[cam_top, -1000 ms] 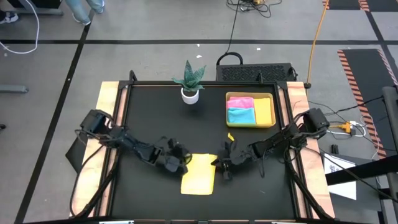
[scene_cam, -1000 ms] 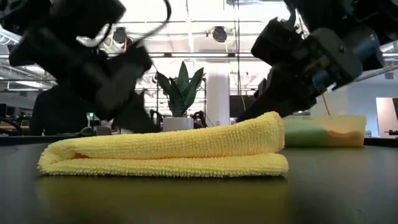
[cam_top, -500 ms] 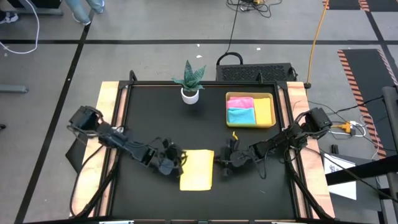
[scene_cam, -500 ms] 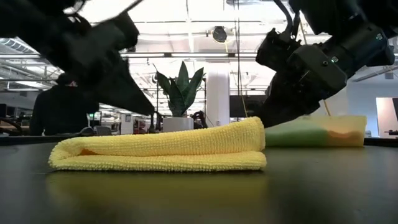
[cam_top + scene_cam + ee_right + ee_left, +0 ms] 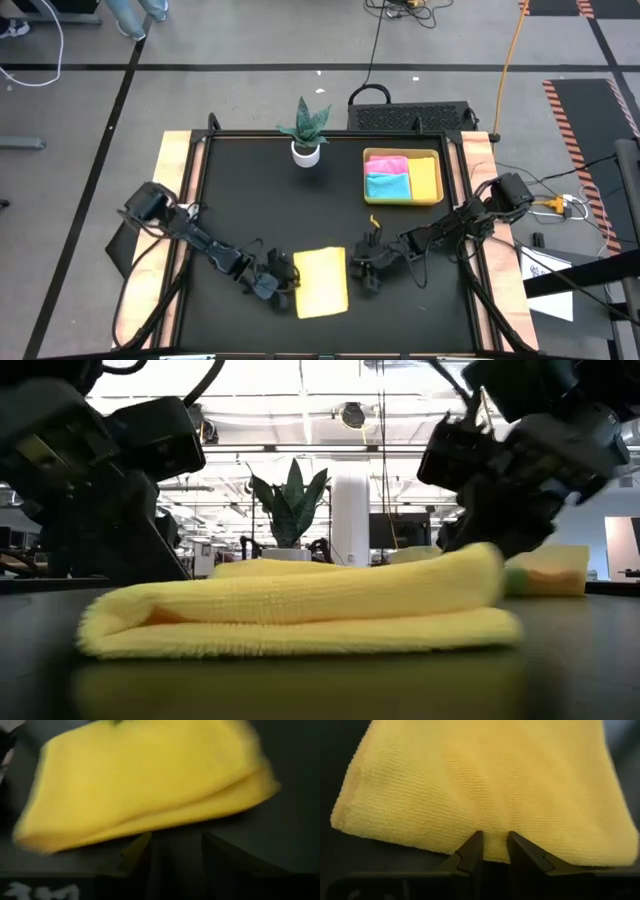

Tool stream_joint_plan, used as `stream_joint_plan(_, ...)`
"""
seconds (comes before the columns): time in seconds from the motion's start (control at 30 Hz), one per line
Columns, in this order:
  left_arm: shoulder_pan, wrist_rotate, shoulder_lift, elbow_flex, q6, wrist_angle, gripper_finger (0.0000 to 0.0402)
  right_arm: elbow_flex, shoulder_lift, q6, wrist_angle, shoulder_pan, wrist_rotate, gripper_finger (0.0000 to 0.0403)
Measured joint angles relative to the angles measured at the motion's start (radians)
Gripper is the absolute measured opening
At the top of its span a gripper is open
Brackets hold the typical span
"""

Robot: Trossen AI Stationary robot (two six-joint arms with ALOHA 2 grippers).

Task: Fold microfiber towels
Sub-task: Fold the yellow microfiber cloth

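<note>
A yellow towel [image 5: 322, 283], folded into a flat rectangle, lies on the black table near its front edge; it also shows in the low view [image 5: 300, 610]. My left gripper [image 5: 285, 286] is at the towel's left edge and shut on it. My right gripper [image 5: 360, 277] stands open at the towel's right edge [image 5: 200, 815], with nothing between its fingers. Pink [image 5: 388, 163], light blue [image 5: 388, 186] and yellow [image 5: 425, 178] towels lie folded in the yellow-green tray [image 5: 403, 151]. My left gripper pinches the folded towel's left edge [image 5: 494, 851] between its two fingers, about midway along that edge. The fingers come low from the table's left and lie across the edge. The towel lies flat on the table, several layers thick.
A potted plant [image 5: 305, 135] stands at the table's far middle, left of the tray. Bare black tabletop lies between the towel and the tray. Wooden rails run along the table's left and right sides.
My left gripper has gone toward the table's near edge, keeping its hold on the towel's left edge. The towel has slid a little toward the near edge and turned slightly. My right gripper has shifted toward the near edge beside it.
</note>
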Motion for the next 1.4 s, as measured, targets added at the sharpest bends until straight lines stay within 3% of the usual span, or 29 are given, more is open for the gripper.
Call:
stream_joint_plan(0.2,-0.009,0.001,0.062,-0.003,0.054,0.220,0.0092,0.000,0.000,0.022,-0.008,-0.047,0.046,0.0173)
stream_joint_plan(0.33,0.029,-0.043,0.062,-0.003,0.107,0.236,0.0092,0.000,-0.010,0.000,-0.048,-0.069,-0.008,0.0173)
stream_joint_plan(0.47,0.094,-0.073,0.062,-0.004,0.183,0.226,0.0092,0.000,-0.049,-0.006,-0.134,-0.068,0.019,0.0173)
stream_joint_plan(0.7,0.285,-0.109,0.059,-0.004,0.534,0.300,0.0092,0.000,-0.113,-0.120,-0.146,0.016,0.021,0.0173)
stream_joint_plan(0.83,0.370,-0.039,0.003,-0.004,0.676,0.303,0.0092,0.000,-0.104,-0.178,-0.116,0.093,0.031,0.0173)
stream_joint_plan(0.93,0.385,0.051,-0.076,-0.004,0.693,0.240,0.0092,0.000,-0.078,-0.219,-0.076,0.146,0.054,0.0173)
stream_joint_plan(1.07,0.332,0.199,-0.156,-0.002,0.692,0.182,0.0092,0.000,-0.060,-0.253,-0.051,0.206,0.055,0.0173)
stream_joint_plan(1.2,0.187,0.296,-0.152,-0.003,0.760,0.170,0.0093,0.000,-0.066,-0.201,-0.084,0.248,0.057,0.0173)
stream_joint_plan(1.27,0.100,0.293,-0.129,-0.002,0.830,0.193,0.0093,0.000,-0.077,-0.159,-0.100,0.266,0.059,0.0173)
stream_joint_plan(1.4,-0.046,0.163,-0.098,0.002,0.894,0.258,0.0093,0.000,-0.105,-0.091,-0.161,0.297,0.105,0.0173)
